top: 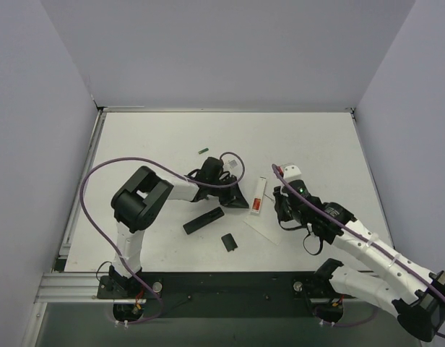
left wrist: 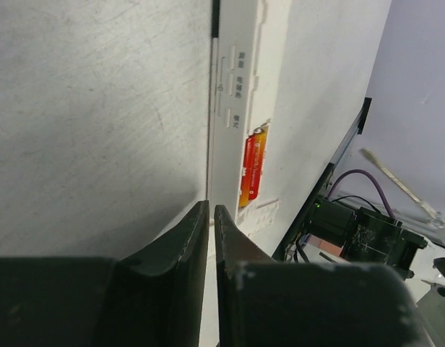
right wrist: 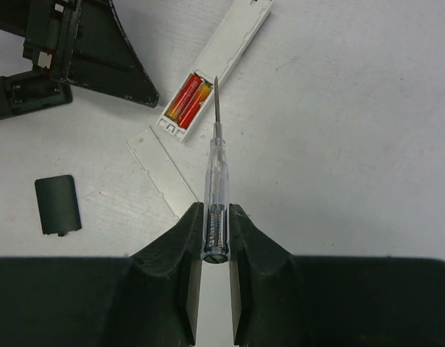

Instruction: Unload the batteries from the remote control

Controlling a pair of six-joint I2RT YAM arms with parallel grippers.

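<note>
R gripper (right wrist: 215, 238): jaws clenched on screwdriver (right wrist: 215, 163) | L gripper (left wrist: 212, 231): jaws pinched shut, empty, by white remote (right wrist: 230, 43) on surface (right wrist: 352, 144) | red-orange batteries (right wrist: 188, 99) seated in its open bay | prob light, slick, rigid; lever up at an end

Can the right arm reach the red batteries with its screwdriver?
Probably yes: the right tool holds the screwdriver with its tip right beside the batteries, the white cover is off, nothing between.

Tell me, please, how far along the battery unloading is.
Done: the white remote is open, its white cover lying beside it, and one green battery lies loose. In hand: the right gripper clamps a clear screwdriver, its tip near the compartment. Remaining: two red-orange batteries sit inside the white remote.
</note>
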